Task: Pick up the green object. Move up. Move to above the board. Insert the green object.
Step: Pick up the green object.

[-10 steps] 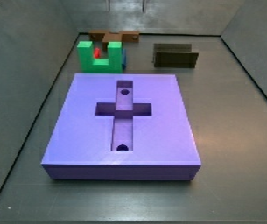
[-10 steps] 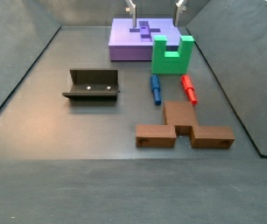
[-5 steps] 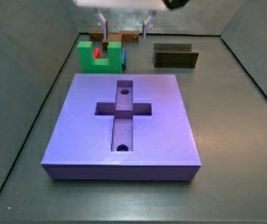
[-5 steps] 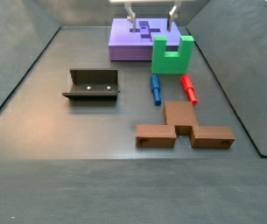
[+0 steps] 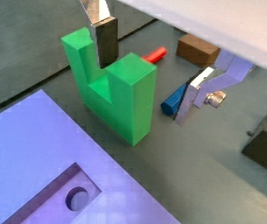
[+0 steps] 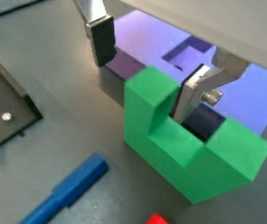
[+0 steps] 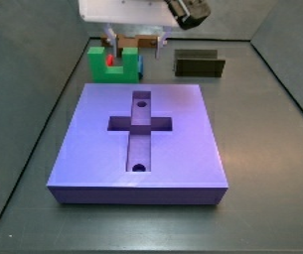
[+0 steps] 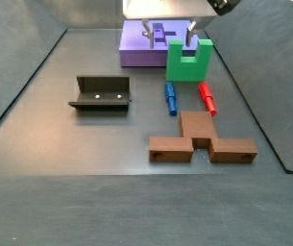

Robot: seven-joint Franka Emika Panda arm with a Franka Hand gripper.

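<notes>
Silver fingers: gripper (image 6: 147,59) is spread wide, nothing pinched; 1 plate with dark pad (image 5: 105,39) sits beside a prong, the other plate (image 6: 195,87) is down at the gap between the 2 prongs.
Gripper position: low over the green object, at the far end of the floor in a side view (image 7: 131,38).
Change: 1.0 s ago only the arm's fingers showed, in one side view, 0.5 s ago it was entering at the top, now it has come down onto the piece. Judgement: approach nearly done, pick-up step in hand, grasp not yet closed.
Green object: (image 5: 115,87) upright on the floor, just beside the board's short edge, same spot as before; also clear in a side view (image 8: 187,60).
Board: purple slab (image 7: 94,139), cross recess and 2 round holes empty, so insertion not started.
Nearby: blue peg (image 6: 66,192) and red peg (image 8: 207,97) lie just beside the green piece; fixture (image 8: 101,92) and brown blocks (image 8: 200,140) well apart.
Risk: closing on 1 prong could tip the piece.
</notes>
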